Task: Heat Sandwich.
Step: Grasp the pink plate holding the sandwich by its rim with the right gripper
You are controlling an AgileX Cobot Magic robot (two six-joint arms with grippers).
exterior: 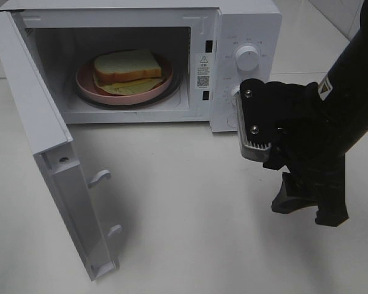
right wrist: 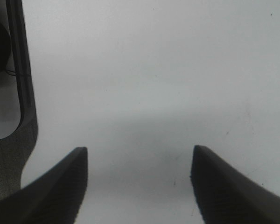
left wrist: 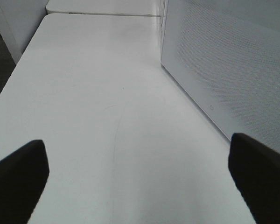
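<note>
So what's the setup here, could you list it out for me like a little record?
microwave: stands on the table
door: swung wide open
sandwich: inside, lying on the plate
plate: pink, round, inside the microwave
right gripper: open, holding nothing, out in front of the dial side
left gripper: open, holding nothing, over the table

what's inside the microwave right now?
The sandwich sits on a pink plate inside the microwave, whose door is open. Pale filling pokes out below the top slice. The plate covers most of the tray beneath it.
</note>
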